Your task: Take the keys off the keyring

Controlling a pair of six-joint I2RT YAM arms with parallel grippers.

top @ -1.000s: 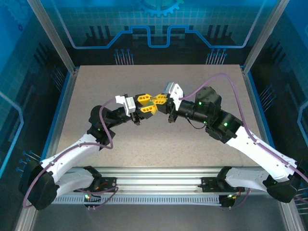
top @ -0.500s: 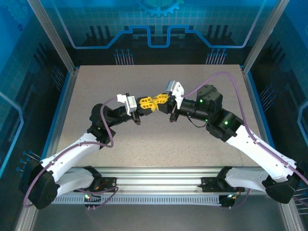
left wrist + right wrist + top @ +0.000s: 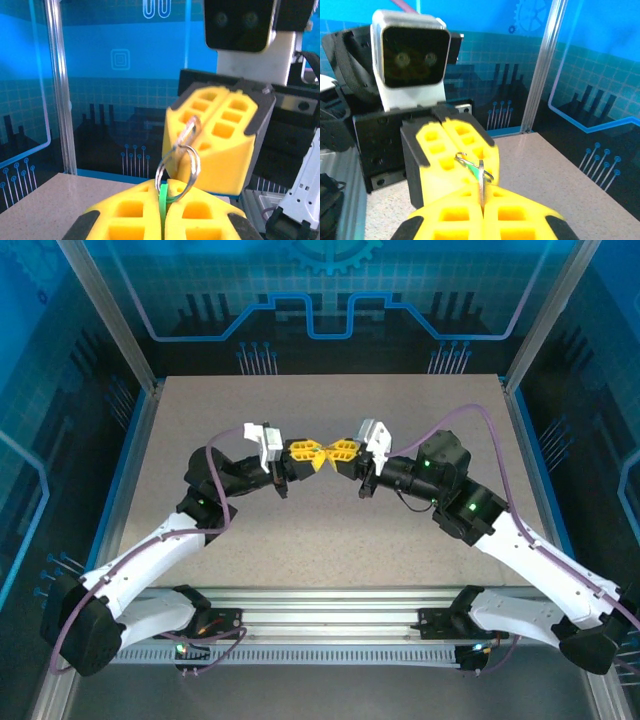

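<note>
My two grippers meet tip to tip above the middle of the table point(image 3: 330, 540). The left gripper point(image 3: 313, 456) point(image 3: 164, 189) is shut on the keyring, a thin bright-green tag point(image 3: 163, 199) standing on edge between its yellow fingers point(image 3: 125, 212). A silver wire loop point(image 3: 194, 167) passes through the tag and links to the grey metal key point(image 3: 188, 131) point(image 3: 481, 186). The right gripper point(image 3: 331, 454) point(image 3: 481, 194) is shut on that key, whose shank is hidden between the pads. The tag point(image 3: 478, 173) also peeks out just beyond the key in the right wrist view.
Aluminium posts point(image 3: 140, 360) and blue panels fence the table on the left, right and back. A purple cable point(image 3: 470, 415) arcs above the right arm. The other arm's camera housing point(image 3: 410, 62) point(image 3: 240, 25) sits close behind each pair of fingers.
The left gripper's fingers, spread a second ago, have come together on the tag. Both wrists have levelled out and drawn slightly apart, the right arm shifting to the right.
</note>
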